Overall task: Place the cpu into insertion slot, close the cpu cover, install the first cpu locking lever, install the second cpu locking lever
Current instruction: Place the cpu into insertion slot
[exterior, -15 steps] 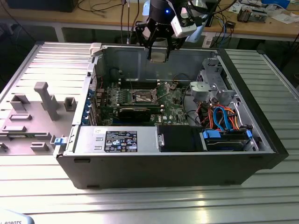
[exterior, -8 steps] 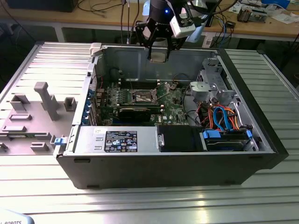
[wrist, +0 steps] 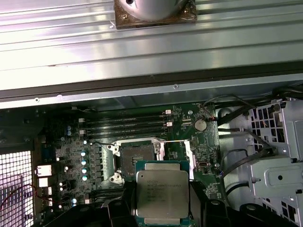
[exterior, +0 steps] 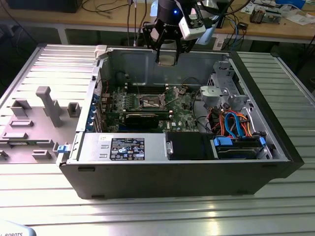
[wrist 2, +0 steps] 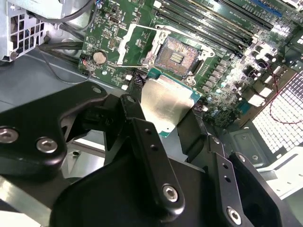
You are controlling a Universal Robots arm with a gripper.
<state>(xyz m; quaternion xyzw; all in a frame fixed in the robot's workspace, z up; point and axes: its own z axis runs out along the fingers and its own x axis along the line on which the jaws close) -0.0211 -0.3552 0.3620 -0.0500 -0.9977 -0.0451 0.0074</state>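
Arm hangs wrist-down over the open PC case point(exterior: 147, 182), claw point(exterior: 167, 55) high above the motherboard point(exterior: 183, 105). Claw is clamped on the cpu point(wrist 2: 165, 99), fingers point(wrist 2: 147, 142) on two opposite edges. The cpu sits flat in the grip: silvery-grey metal lid, thin green rim, print on the lid in the first wrist view. The insertion slot point(wrist: 137, 161) lies below the claw, well apart from it, dark contact field exposed. The cpu cover point(wrist 2: 135, 45) stands swung open just beside the slot, on the side away from the memory slots point(wrist: 125, 125)
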